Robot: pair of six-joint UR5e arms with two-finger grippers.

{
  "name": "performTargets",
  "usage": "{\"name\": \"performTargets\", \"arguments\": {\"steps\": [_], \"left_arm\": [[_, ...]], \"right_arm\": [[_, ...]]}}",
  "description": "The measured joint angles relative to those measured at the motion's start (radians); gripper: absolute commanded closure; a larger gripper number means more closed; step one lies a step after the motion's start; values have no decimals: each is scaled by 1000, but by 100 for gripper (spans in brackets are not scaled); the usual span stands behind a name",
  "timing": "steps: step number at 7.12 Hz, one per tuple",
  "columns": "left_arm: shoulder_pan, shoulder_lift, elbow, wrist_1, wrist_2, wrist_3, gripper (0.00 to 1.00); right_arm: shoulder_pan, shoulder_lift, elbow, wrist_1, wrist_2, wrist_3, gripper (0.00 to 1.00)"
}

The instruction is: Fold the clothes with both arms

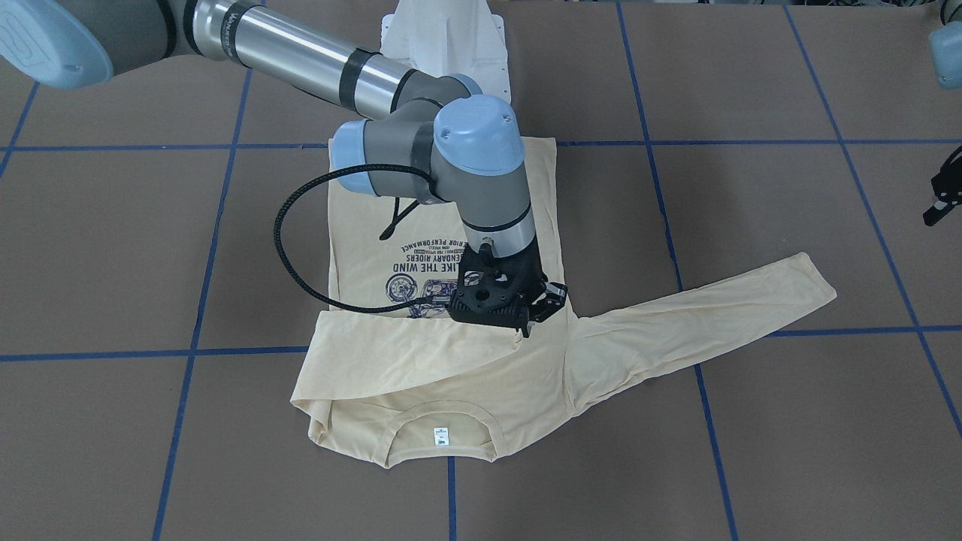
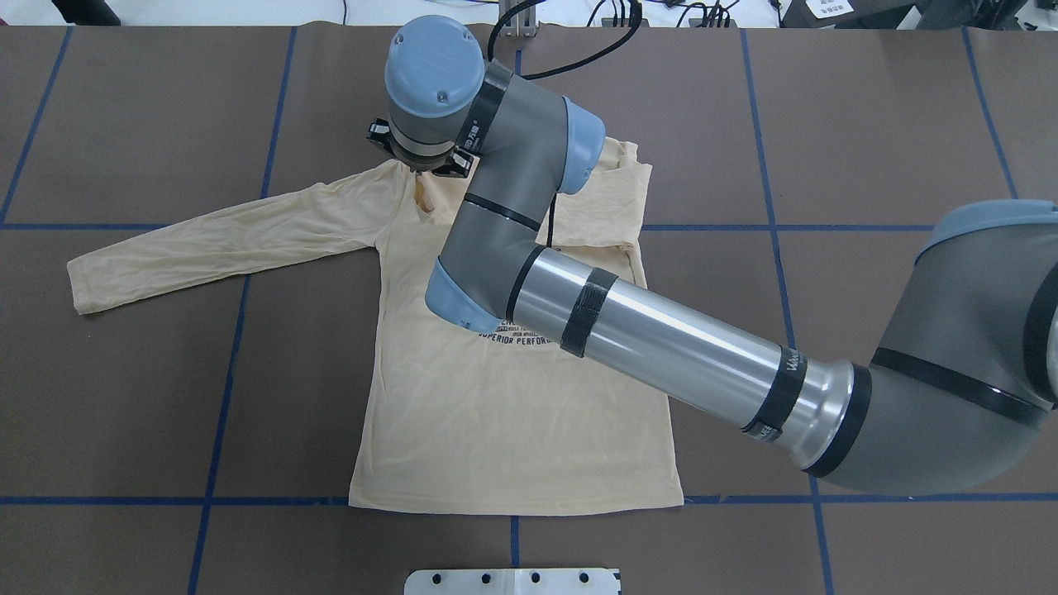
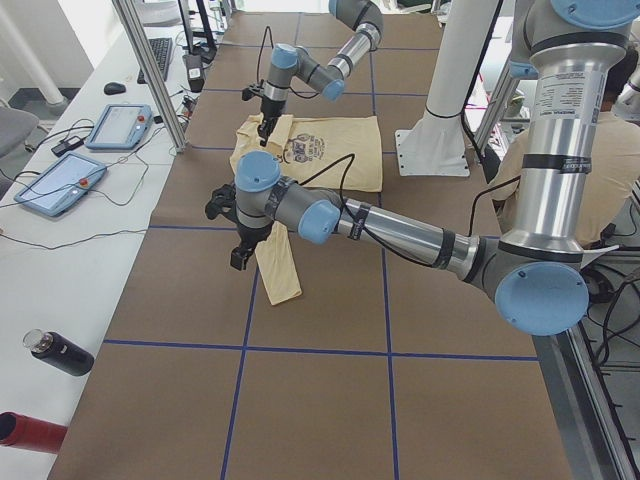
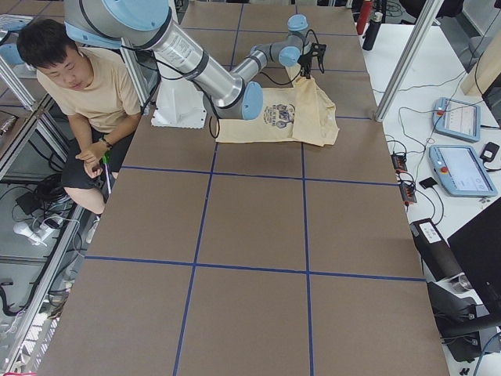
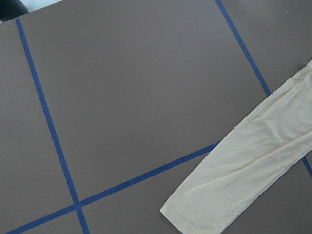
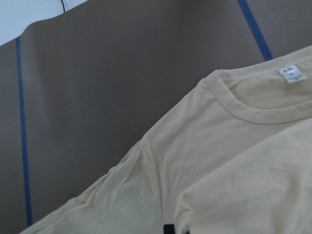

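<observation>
Shirt (image 1: 451, 391) lies flat on the table (image 1: 751, 451), one sleeve (image 1: 406, 349) folded across the chest, right gripper (image 1: 539, 312) closed above it, left gripper (image 3: 237, 258) near the other sleeve's cuff (image 1: 815, 284), grip impossible to tell

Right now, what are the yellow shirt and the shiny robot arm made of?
The T-shirt looks like thin, soft knit cloth, perhaps cotton: it wrinkles and lies limp. The right arm's tube looks like bare polished metal, silver with bright glints. Its joint cap may be smooth light blue plastic.
</observation>
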Motion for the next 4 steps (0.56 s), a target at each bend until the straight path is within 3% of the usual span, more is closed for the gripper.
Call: {"name": "performTargets", "arguments": {"steps": [4], "left_arm": [[174,8,166,-324,25,-276,4]], "right_arm": [[-21,29,-63,73,-47,60,1]]}}
